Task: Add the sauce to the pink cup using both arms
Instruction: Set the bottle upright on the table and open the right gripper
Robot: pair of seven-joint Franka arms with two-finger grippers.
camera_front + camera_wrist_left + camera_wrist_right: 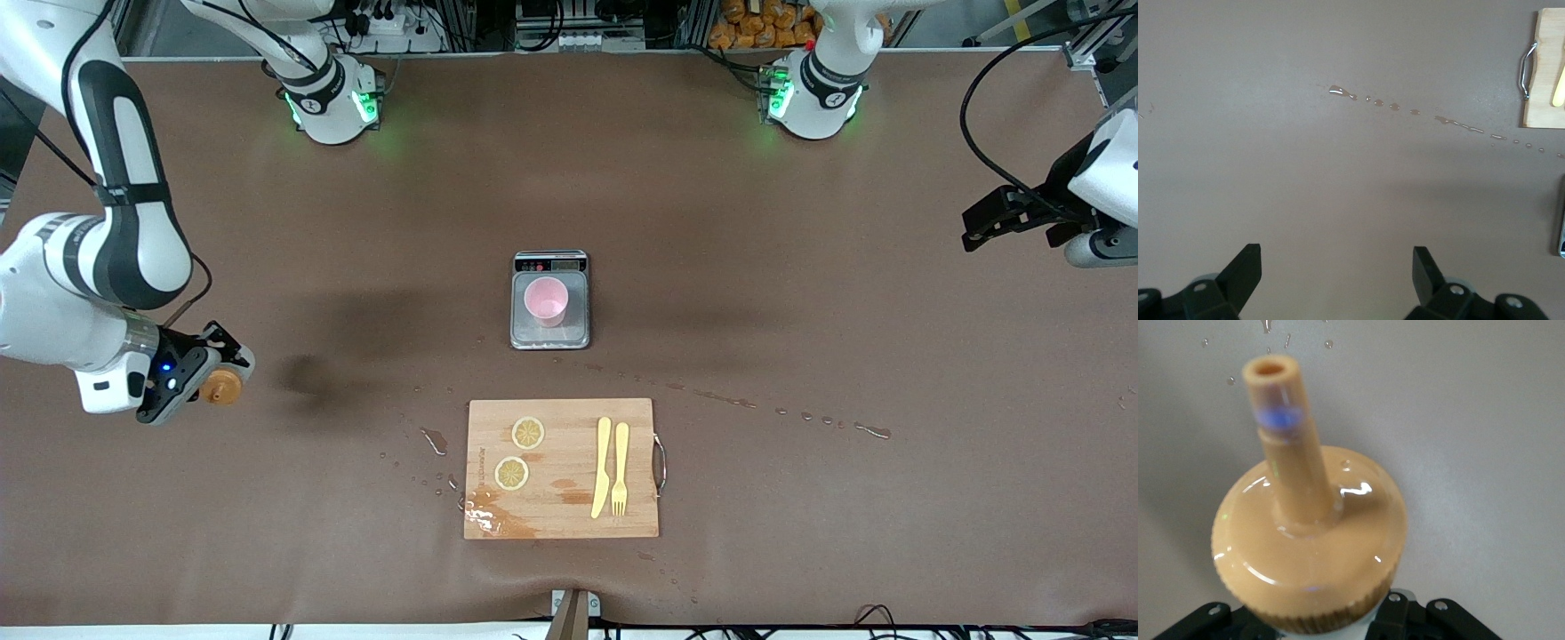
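Observation:
The pink cup (545, 299) stands upright on a small grey scale (550, 336) at the table's middle. My right gripper (216, 372) is over the right arm's end of the table, shut on the sauce bottle. Only the bottle's orange nozzle cap (220, 388) shows in the front view. In the right wrist view the cap (1311, 547) fills the picture, with the open nozzle pointing away from the wrist and the fingers hidden under it. My left gripper (975, 233) is over the left arm's end of the table, open and empty (1337, 257).
A wooden cutting board (562, 524) lies nearer the front camera than the scale, with two lemon slices (528, 433), a yellow knife (602, 467) and a fork (620, 469). Liquid drops (800, 415) trail across the table; they also show in the left wrist view (1395, 106).

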